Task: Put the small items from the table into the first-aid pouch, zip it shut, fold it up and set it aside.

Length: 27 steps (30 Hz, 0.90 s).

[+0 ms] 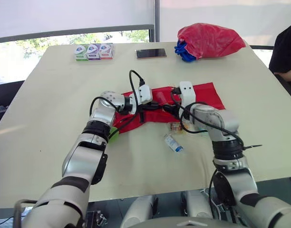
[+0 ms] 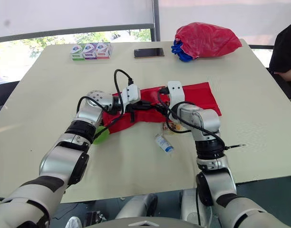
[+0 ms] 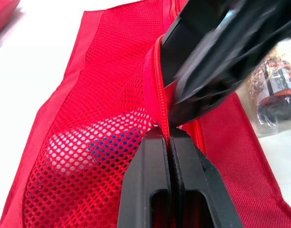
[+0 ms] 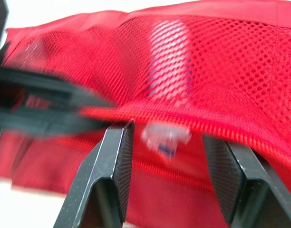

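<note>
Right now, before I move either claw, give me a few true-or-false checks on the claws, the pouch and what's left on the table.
1. The left claw is shut on the pouch at its zipper edge. True.
2. The right claw is shut. False: its fingers stand apart.
3. Every small item is inside the pouch. False: a small bottle lies on the table beside it.
4. A phone lies near the table's far edge. True.
5. The pouch is folded up. False: it lies spread out.
</note>
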Each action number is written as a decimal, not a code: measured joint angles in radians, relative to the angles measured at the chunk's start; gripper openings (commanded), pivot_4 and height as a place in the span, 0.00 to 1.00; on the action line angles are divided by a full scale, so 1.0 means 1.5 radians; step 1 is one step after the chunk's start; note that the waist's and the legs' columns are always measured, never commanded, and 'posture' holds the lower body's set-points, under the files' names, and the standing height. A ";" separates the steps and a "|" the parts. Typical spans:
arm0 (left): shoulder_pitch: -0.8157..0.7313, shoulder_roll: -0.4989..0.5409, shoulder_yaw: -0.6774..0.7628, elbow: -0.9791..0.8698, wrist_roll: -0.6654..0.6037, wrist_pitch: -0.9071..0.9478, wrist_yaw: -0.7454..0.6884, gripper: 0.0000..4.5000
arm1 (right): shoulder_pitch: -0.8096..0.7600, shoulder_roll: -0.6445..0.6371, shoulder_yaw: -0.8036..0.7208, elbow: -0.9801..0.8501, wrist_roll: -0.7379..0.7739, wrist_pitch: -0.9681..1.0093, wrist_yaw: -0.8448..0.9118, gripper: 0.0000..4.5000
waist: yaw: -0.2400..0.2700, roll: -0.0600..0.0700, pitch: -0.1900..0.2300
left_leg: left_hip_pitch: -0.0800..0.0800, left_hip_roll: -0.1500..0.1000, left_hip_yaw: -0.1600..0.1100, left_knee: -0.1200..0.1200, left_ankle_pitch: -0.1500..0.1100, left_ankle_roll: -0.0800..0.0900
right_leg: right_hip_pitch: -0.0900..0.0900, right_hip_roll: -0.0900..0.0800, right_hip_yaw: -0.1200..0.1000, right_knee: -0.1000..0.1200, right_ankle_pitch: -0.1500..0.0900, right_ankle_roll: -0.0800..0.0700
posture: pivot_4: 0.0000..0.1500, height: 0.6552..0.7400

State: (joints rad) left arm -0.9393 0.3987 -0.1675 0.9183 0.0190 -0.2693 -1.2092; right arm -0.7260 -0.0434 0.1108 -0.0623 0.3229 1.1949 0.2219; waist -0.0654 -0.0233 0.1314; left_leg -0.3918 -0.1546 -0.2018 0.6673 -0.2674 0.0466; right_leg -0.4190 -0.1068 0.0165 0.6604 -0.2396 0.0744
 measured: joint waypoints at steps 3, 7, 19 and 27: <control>-0.005 -0.009 0.000 0.006 0.000 0.000 0.003 0.00 | 0.002 -0.051 0.076 -0.037 -0.005 -0.017 0.045 0.33 | 0.000 0.000 0.000 | 0.000 0.000 0.000 0.000 0.000 0.000 | 0.000 0.000 0.000 0.000 0.000 0.000 | 1.00 1.00; -0.009 -0.009 0.001 0.012 -0.001 -0.001 0.002 0.00 | 0.007 -0.106 0.113 -0.059 -0.017 -0.045 0.082 0.01 | 0.003 0.000 0.000 | 0.000 0.000 0.000 0.000 0.000 0.000 | 0.000 0.000 -0.001 0.000 0.000 0.000 | 1.00 1.00; -0.009 -0.012 0.001 0.025 0.000 -0.015 -0.004 0.00 | 0.019 -0.163 0.212 0.027 -0.172 -0.205 0.064 0.01 | 0.005 0.000 0.000 | 0.000 0.000 0.000 0.000 0.000 0.000 | 0.000 0.000 -0.001 -0.001 0.000 0.000 | 1.00 1.00; -0.009 -0.017 0.001 0.028 0.000 -0.021 -0.010 0.00 | 0.025 -0.101 0.215 0.192 -0.242 -0.456 0.055 0.01 | 0.005 0.000 0.000 | 0.000 0.000 0.001 0.001 0.000 0.000 | 0.000 0.001 -0.001 -0.001 0.000 0.000 | 1.00 1.00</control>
State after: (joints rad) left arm -0.9533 0.3728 -0.1665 0.9603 0.0183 -0.3006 -1.2244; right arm -0.6883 -0.1945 0.4336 0.2257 -0.0402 0.5110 0.3041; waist -0.0585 -0.0239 0.1311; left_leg -0.3924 -0.1548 -0.2009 0.6682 -0.2674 0.0466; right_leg -0.4190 -0.1049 0.0155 0.6594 -0.2396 0.0745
